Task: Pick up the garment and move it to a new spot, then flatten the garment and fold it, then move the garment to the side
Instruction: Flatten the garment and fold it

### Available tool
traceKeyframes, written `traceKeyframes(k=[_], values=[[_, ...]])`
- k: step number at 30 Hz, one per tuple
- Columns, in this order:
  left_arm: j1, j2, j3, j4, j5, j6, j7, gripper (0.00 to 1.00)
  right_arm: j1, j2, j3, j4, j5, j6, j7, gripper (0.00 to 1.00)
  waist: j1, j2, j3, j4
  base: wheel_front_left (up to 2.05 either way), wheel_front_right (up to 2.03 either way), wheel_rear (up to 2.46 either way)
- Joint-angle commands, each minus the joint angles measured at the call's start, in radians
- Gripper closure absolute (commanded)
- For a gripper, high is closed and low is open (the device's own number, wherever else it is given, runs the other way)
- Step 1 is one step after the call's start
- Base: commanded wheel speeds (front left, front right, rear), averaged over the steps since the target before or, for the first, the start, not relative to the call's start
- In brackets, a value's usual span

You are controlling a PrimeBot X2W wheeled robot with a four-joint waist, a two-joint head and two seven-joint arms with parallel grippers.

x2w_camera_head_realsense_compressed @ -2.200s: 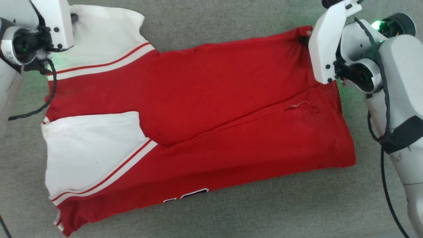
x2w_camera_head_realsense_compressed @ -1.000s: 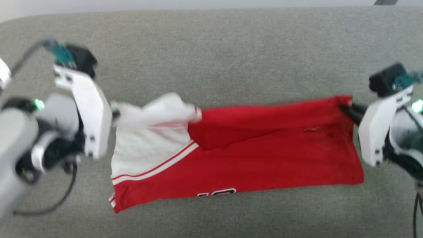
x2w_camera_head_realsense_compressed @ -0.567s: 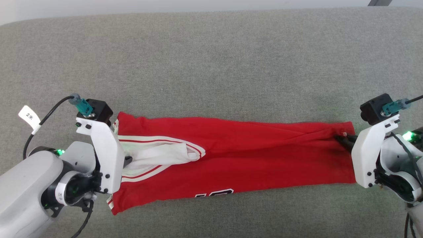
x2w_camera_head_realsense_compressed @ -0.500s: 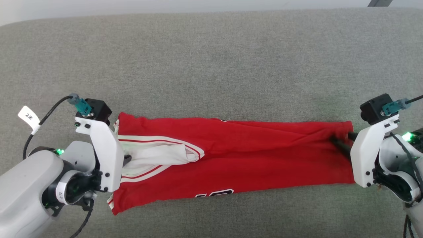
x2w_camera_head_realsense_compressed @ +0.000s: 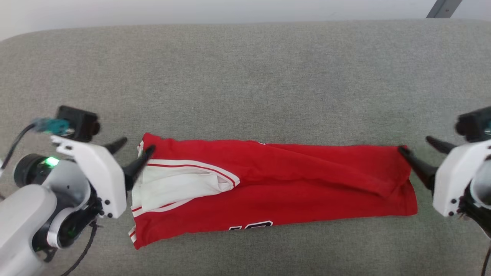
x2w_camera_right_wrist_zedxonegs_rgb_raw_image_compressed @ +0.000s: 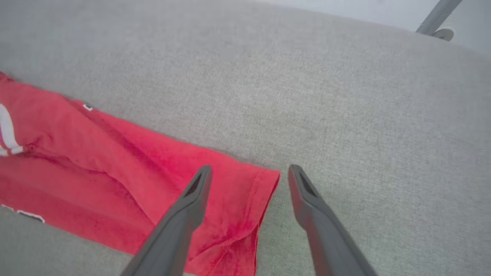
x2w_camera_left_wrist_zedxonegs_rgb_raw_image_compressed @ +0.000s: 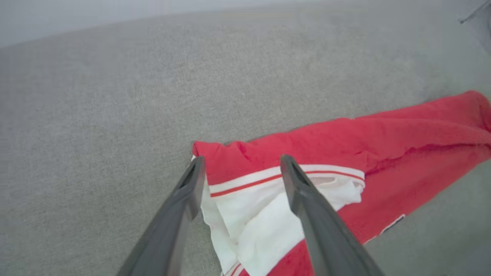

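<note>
Red white-sleeved jersey [x2w_camera_head_realsense_compressed: 287, 180] lay folded on grey upholstery [x2w_camera_head_realsense_compressed: 245, 76]. Left gripper [x2w_camera_head_realsense_compressed: 137, 143] and right gripper [x2w_camera_head_realsense_compressed: 414, 143] gaped empty at its ends.

I'm looking at a grey worktop [x2w_camera_head_realsense_compressed: 245, 76] covered in woven fabric, its far edge rounded and running across the top of my head view. Lying on it is the garment [x2w_camera_head_realsense_compressed: 291, 180], folded lengthwise into a long red band that stretches left to right across the middle. Its white sleeve [x2w_camera_head_realsense_compressed: 172, 186], edged in red-and-white trim, sits at the left end, partly wrapped by the red cloth. The hem [x2w_camera_head_realsense_compressed: 408, 191] is at the right end. A strip of black-and-white lettering [x2w_camera_head_realsense_compressed: 251, 225] peeks out along the near edge. The cloth rests flat on the fabric, with a few long creases.
</note>
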Motion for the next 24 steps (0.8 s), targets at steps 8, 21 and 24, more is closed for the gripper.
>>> traceKeyframes(k=[8, 21, 24], values=[[0.144, -0.003, 0.082, -0.008, 0.067, -0.018, -0.365, 0.0, 0.109, 0.105, -0.144, -0.009, -0.047, -0.002, -0.036, 0.0, 0.0, 0.0, -0.002, 0.014, 0.0, 0.0, 0.0], [0.348, -0.097, 0.271, 0.062, 0.096, -0.025, -0.607, 0.0, 0.054, 0.115, -0.138, 0.157, -0.035, -0.001, 0.05, 0.0, 0.0, 0.0, 0.027, 0.071, 0.0, 0.0, 0.0], [0.384, -0.132, 0.319, 0.07, 0.115, -0.043, -0.607, 0.0, 0.034, 0.115, -0.124, 0.203, -0.023, -0.001, 0.07, 0.0, 0.0, 0.0, 0.03, 0.081, 0.0, 0.0, 0.0]])
